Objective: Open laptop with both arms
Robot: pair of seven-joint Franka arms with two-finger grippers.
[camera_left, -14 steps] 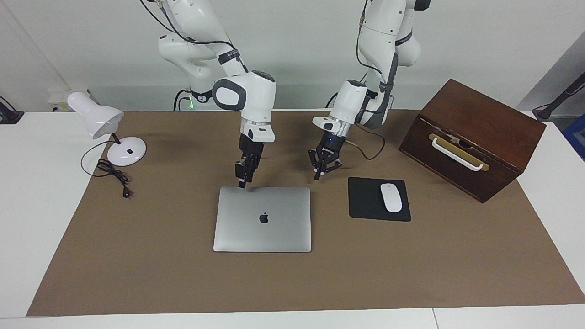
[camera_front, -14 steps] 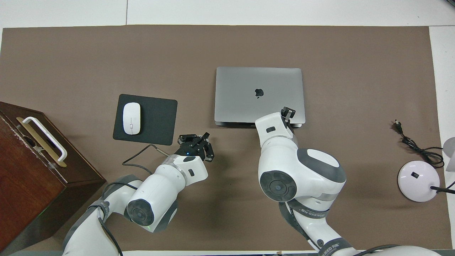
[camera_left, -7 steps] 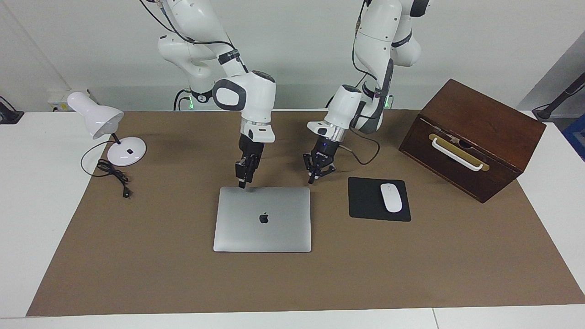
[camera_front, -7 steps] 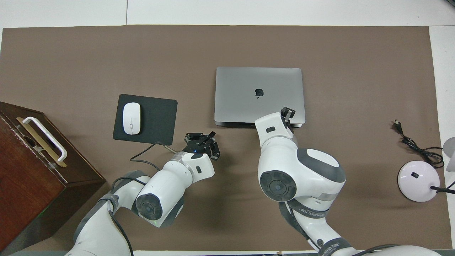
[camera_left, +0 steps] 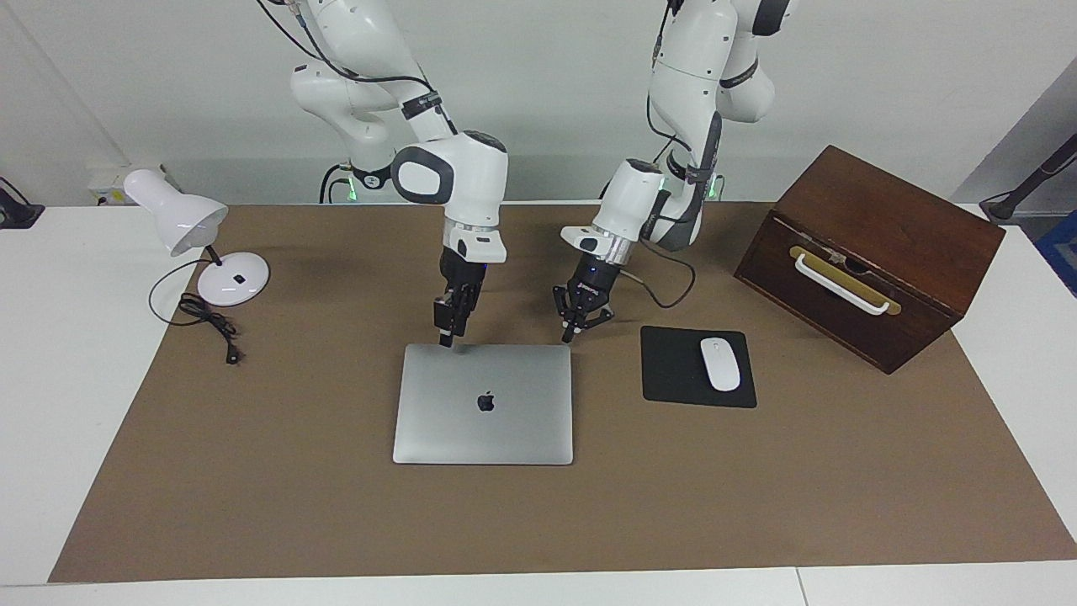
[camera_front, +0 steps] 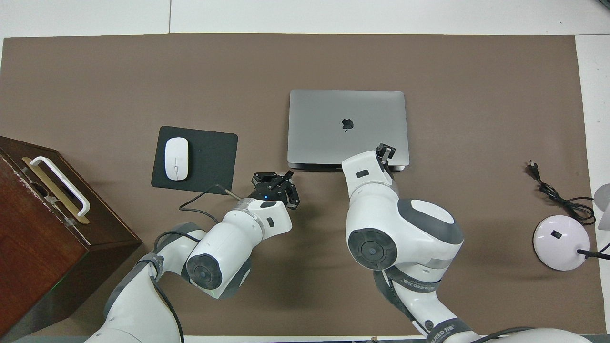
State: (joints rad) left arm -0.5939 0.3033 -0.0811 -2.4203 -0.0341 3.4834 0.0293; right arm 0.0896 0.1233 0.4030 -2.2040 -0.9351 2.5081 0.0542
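Right pincer [camera_left: 446,338] (fingers narrow) tips the closed laptop's [camera_left: 484,404] robot-side edge; left pincer [camera_left: 579,326], fingers spread, hovers beside its corner.

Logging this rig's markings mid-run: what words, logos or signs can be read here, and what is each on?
Apple logo, no words: on the closed laptop lid.
White lettering on the right arm's dark wrist band, nearest the robots: too small to read.
Nothing else is legible.
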